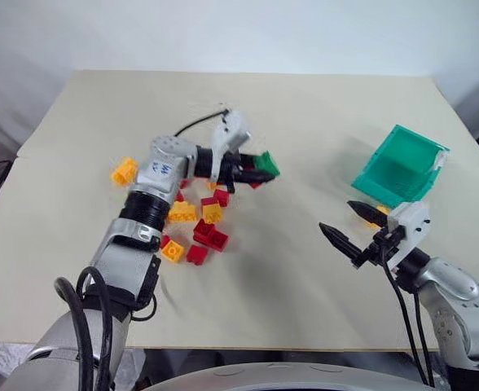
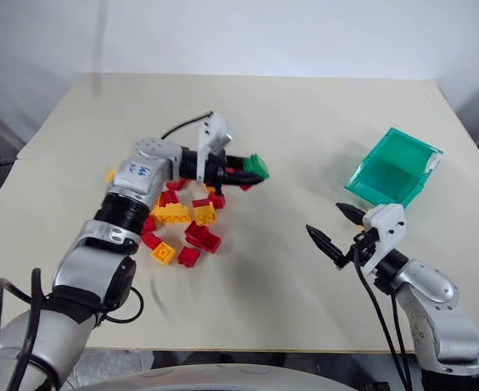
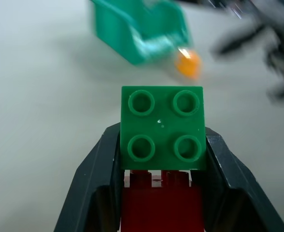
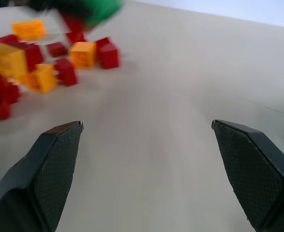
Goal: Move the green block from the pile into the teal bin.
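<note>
Right gripper (image 1: 352, 224) hangs with fingers spread wide above bare table (image 1: 305, 122), beside the teal bin (image 1: 398, 169). Left gripper (image 3: 161, 159) pinches the green block (image 3: 162, 126) at its fingertips, over the pile (image 1: 195, 220); a red brick (image 3: 159, 205) sits wedged behind it, partly hidden.

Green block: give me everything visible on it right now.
The green block is a small square brick of glossy plastic with four round studs on the face toward the wrist camera. It sits clamped between the two black jaws of the left gripper, lifted off the table beside the pile. A red brick sits against it between the same jaws. The teal bin lies further right, apart.
</note>
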Controlling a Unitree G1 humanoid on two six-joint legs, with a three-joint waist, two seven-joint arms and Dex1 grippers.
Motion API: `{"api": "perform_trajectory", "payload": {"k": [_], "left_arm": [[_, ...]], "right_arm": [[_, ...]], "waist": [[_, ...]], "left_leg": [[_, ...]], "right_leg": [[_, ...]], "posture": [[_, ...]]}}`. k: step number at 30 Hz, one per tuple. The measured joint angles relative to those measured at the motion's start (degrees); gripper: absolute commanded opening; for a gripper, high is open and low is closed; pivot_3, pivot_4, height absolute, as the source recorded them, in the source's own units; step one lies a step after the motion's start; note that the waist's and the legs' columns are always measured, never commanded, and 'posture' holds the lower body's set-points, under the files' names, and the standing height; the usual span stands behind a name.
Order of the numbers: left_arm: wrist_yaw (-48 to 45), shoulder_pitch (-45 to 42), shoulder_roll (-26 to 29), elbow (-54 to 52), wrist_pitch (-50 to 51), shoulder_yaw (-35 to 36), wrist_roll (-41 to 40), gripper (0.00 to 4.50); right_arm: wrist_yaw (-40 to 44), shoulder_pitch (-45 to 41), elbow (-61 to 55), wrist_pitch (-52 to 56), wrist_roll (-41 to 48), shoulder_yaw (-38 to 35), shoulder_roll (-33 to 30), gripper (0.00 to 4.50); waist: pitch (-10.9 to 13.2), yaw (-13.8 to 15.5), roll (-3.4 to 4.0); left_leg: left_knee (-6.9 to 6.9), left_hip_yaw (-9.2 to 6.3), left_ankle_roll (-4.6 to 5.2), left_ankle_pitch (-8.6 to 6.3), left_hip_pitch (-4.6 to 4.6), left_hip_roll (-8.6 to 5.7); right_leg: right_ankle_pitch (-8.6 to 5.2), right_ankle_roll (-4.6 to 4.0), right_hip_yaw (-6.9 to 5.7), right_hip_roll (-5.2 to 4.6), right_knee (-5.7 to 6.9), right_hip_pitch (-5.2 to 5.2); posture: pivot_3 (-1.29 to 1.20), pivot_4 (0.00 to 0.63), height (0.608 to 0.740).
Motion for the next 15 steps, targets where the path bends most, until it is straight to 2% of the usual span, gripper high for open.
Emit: {"api": "perform_trajectory", "payload": {"k": [2,5,10,15], "left_arm": [[-1.38,1.67,-1.45,-0.30,-0.80,-3.09,1.32,2.25],[-1.38,3.27,-3.22,-0.15,-3.15,-5.85,3.08,2.97],[-0.59,3.30,-4.41,0.16,-4.53,-6.50,3.70,4.40],[0.98,2.96,-4.14,0.27,-5.88,-5.06,3.63,4.46]], "right_arm": [[-0.35,0.36,-0.58,0.55,0.49,-0.64,-0.38,4.50],[-0.38,0.68,-1.08,1.04,1.01,-0.79,-0.65,4.50],[-0.48,0.66,-1.09,1.57,1.38,-1.99,-1.60,4.50],[-0.51,0.65,-1.11,1.64,1.62,-2.47,-2.02,4.50]], "waist": [[0.00,0.17,0.00],[0.00,0.22,0.00],[0.00,0.33,0.00],[0.00,0.29,0.00]], "left_leg": [[0.01,0.00,0.00,0.00,0.00,0.03],[0.03,0.00,0.02,0.00,-0.01,0.07],[0.05,0.00,0.09,-0.01,-0.01,0.09],[0.06,0.01,0.12,-0.02,-0.01,0.10]], "right_leg": [[0.01,-0.01,0.02,-0.02,0.01,0.00],[0.05,0.01,0.07,-0.05,0.00,0.00],[0.08,0.04,0.11,-0.10,0.00,0.00],[0.09,0.06,0.13,-0.10,-0.01,0.00]], "posture": [[0.00,0.150,0.740],[0.00,0.150,0.740],[0.00,0.150,0.740],[0.00,0.150,0.740]]}}
